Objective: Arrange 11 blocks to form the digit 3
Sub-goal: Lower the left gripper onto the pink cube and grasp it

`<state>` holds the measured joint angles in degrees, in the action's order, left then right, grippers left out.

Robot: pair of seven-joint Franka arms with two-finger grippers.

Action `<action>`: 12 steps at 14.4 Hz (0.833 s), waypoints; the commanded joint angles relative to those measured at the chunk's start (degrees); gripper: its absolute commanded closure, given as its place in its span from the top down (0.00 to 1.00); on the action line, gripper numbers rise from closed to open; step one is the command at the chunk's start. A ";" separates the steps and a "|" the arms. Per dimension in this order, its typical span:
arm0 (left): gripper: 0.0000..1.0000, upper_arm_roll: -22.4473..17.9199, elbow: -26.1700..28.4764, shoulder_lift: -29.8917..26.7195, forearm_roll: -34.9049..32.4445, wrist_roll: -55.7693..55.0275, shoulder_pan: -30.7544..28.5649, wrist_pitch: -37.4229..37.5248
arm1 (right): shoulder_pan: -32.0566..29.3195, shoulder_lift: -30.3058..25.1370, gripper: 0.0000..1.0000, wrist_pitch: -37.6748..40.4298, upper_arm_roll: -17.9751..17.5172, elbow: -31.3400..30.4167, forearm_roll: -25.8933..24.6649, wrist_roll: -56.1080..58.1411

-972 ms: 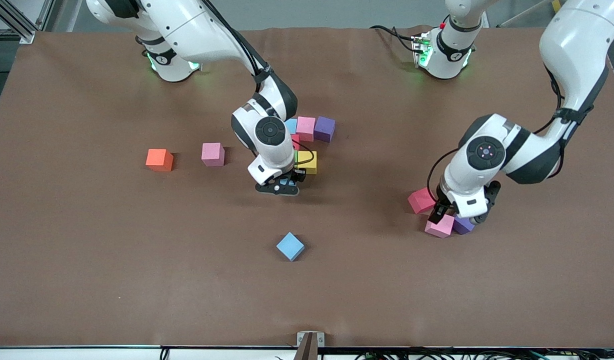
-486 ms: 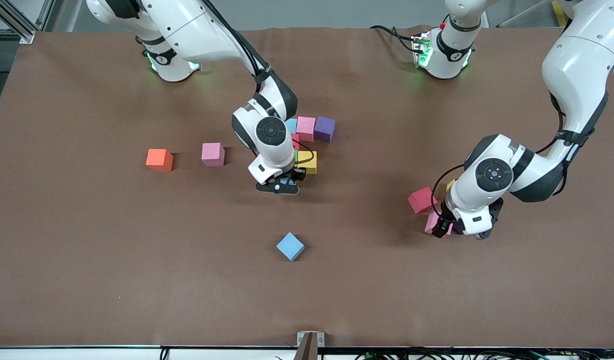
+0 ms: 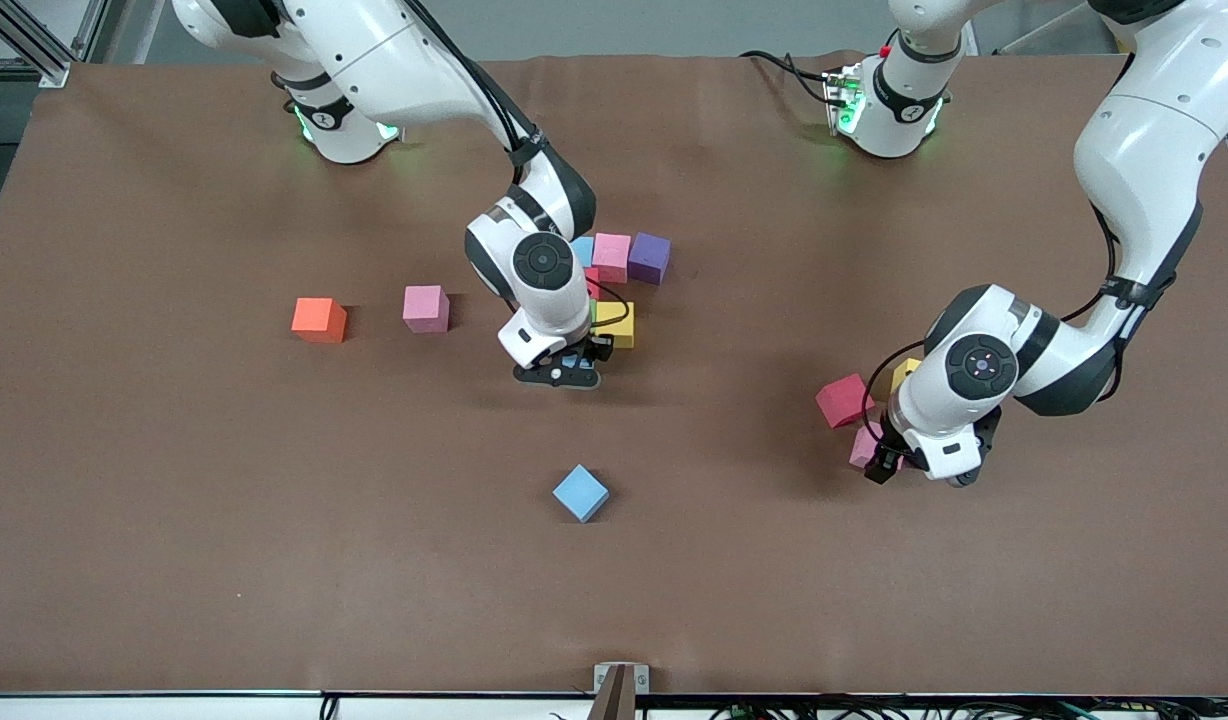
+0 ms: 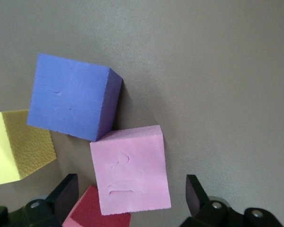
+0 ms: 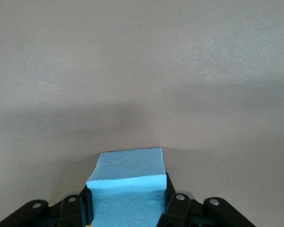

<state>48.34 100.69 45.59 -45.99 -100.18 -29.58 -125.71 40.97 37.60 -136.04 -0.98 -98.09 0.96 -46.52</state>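
Right now I read the brown bench (image 3: 174, 520) as split into two work sites. Around its middle, the started figure (image 3: 614, 285) shows a blue, pink and purple row with red, green and yellow cubes partly hidden under the right arm. My right gripper (image 3: 559, 372) sits at the figure's camera-side edge, clamped on a light blue cube (image 5: 128, 189); I judge this the placing step.

To do it well, I would set that cube flat on the bench, flush with its neighbour and square to the row, then release without nudging anything.

Toward the left arm's end of the bench, my left gripper (image 4: 132, 201) hangs low over a loose cluster, fingers spread wide and holding nothing. The pink cube (image 4: 130, 170) lies between its fingers, a corner touching the purple cube (image 4: 73, 97), with a red cube (image 4: 97, 210) and a yellow cube (image 4: 16, 146) just beside. I would square the fingers to the pink cube's faces first, so closing does not drag the purple one.

Loose cubes remain: a pink one (image 3: 425, 308) and the orange cube (image 3: 319, 320) toward the right arm's end, a blue one (image 3: 581, 493) nearer the bench's camera-side edge.
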 commanded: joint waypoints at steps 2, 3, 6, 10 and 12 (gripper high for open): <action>1.00 -1.49 0.38 0.73 -0.94 -0.98 0.40 -1.65 | -1.07 0.19 0.03 -0.55 -0.95 0.44 0.18 0.82; 1.00 -1.67 0.47 0.82 -1.03 -0.90 0.48 -1.91 | -1.07 0.36 0.03 -0.55 -0.95 0.71 0.18 0.82; 0.78 -1.75 0.47 1.34 -1.11 -1.68 0.49 -2.35 | -0.98 0.54 0.03 -0.55 -0.95 0.80 0.18 0.82; 0.26 -1.49 0.13 0.56 -0.94 -2.39 0.22 -2.18 | -0.90 0.54 0.03 -0.46 -0.95 0.71 0.18 0.82; 0.24 -0.53 -0.40 -0.15 -0.59 -7.54 0.57 -2.00 | -0.90 0.98 0.03 -0.54 -0.95 0.80 0.18 0.82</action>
<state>47.17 100.45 46.93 -45.99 -103.29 -29.51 -127.75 40.97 37.91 -136.41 -1.01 -97.87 0.96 -46.51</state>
